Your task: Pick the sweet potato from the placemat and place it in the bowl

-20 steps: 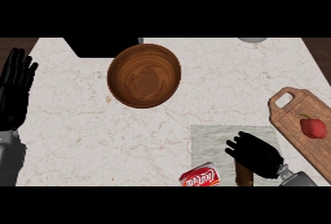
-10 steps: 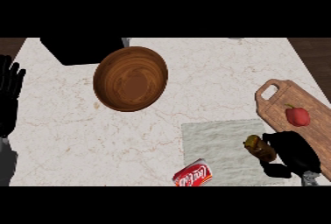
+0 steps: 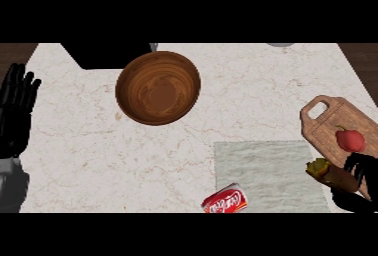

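Head view looked steeply down on the pale marbled surface (image 3: 88, 160), where a grey-green rectangular placemat (image 3: 266, 172) lay. At the placemat's right edge the robot's right hand (image 3: 360, 165) was closed around the brown, elongated sweet potato (image 3: 334, 175), its black fingers curled over the far end. The sweet potato's yellowish tip just overlapped the placemat's right border, and the rest of it lay beyond that border. Whether it rested on the placemat or was raised above it could not be told.

Just right of the placemat and above it sat a light wooden cutting board with a handle hole (image 3: 325, 125), carrying a small red vegetable (image 3: 350, 140). Touching the placemat's lower left corner lay a red cola can (image 3: 224, 201) on its side. Well up and left of the placemat stood the round brown wooden bowl (image 3: 158, 88), holding nothing. Far left of the placemat, at the picture's edge, the left hand (image 3: 18, 105) rested open with its fingers straight and pointing up.
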### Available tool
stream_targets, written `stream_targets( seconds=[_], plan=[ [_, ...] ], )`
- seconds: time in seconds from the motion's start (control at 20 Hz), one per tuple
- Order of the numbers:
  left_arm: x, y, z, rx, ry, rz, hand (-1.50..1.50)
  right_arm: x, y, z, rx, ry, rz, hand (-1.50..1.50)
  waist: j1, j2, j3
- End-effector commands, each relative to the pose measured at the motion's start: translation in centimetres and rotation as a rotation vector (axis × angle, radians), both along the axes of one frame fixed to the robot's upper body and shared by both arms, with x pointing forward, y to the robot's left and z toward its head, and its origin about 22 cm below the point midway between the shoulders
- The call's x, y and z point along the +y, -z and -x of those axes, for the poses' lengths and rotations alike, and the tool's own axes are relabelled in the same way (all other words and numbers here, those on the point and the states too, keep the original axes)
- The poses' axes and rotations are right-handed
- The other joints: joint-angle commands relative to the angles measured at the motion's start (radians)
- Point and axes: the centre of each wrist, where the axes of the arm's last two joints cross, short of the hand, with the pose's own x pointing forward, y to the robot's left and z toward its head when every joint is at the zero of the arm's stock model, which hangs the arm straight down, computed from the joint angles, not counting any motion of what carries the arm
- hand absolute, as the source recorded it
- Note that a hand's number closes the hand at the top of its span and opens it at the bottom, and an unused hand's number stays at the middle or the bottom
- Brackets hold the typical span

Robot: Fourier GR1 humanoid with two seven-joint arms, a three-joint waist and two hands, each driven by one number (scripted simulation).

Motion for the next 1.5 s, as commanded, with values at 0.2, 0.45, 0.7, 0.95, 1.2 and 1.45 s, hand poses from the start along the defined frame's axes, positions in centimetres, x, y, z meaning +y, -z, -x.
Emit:
stream_targets(
  seconds=[0.2, 0.45, 0.7, 0.95, 1.2, 1.45],
  plan=[
    [0.5, -1.3, -0.1, -0.003, 0.017, 0.004, 0.0, 4.0, -10.2, 3.5, -0.288, -0.101, -0.111, 1.5, 0.023, 0.001, 0.0],
    [-0.4, -2.5, -1.6, 0.003, 0.024, -0.006, 0.0, 7.9, -14.1, 4.8, -0.415, -0.191, -0.177, 1.5, 0.033, 0.005, 0.0],
    [-0.3, -1.9, -1.3, 0.002, 0.042, -0.001, 0.0, 10.7, -16.7, 2.5, -0.484, -0.278, -0.333, 1.5, 0.044, 0.002, -0.001],
    [-2.2, -1.7, -1.5, -0.006, 0.039, -0.009, 0.0, 14.3, -19.3, -1.8, -0.438, -0.283, -0.402, 1.5, 0.051, 0.005, 0.001],
    [0.3, -2.3, -1.2, -0.018, 0.05, -0.005, 0.0, 18.9, -22.6, -5.3, -0.406, -0.288, -0.443, 1.5, 0.058, 0.006, 0.0],
    [-2.9, -1.6, -2.8, -0.007, 0.066, 0.007, 0.0, 23.1, -21.8, -10.6, -0.324, -0.297, -0.444, 1.5, 0.06, 0.012, 0.0]
  ],
)
